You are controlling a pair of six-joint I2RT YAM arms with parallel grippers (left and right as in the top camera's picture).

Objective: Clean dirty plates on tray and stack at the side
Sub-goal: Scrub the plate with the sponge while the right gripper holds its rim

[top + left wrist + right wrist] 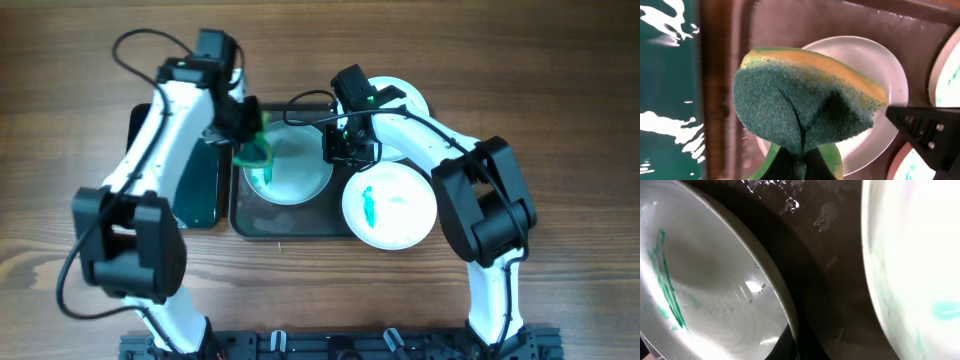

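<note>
A white plate [298, 172] with teal streaks lies in the left part of the dark grey tray [290, 226]. My right gripper [340, 150] is shut on that plate's right rim; the rim runs between the fingers in the right wrist view [796, 350]. My left gripper [250, 128] is shut on a green and yellow sponge [256, 152], held over the plate's left edge. In the left wrist view the sponge [800, 95] hides much of the plate [880, 65]. A second plate [392, 206] with a teal smear lies at the tray's right end. A third plate [412, 98] sits behind my right arm.
A smaller black tray with green inside [200, 190] stands just left of the grey tray, under my left arm. Bare wood tabletop [560, 120] lies to the right and along the front.
</note>
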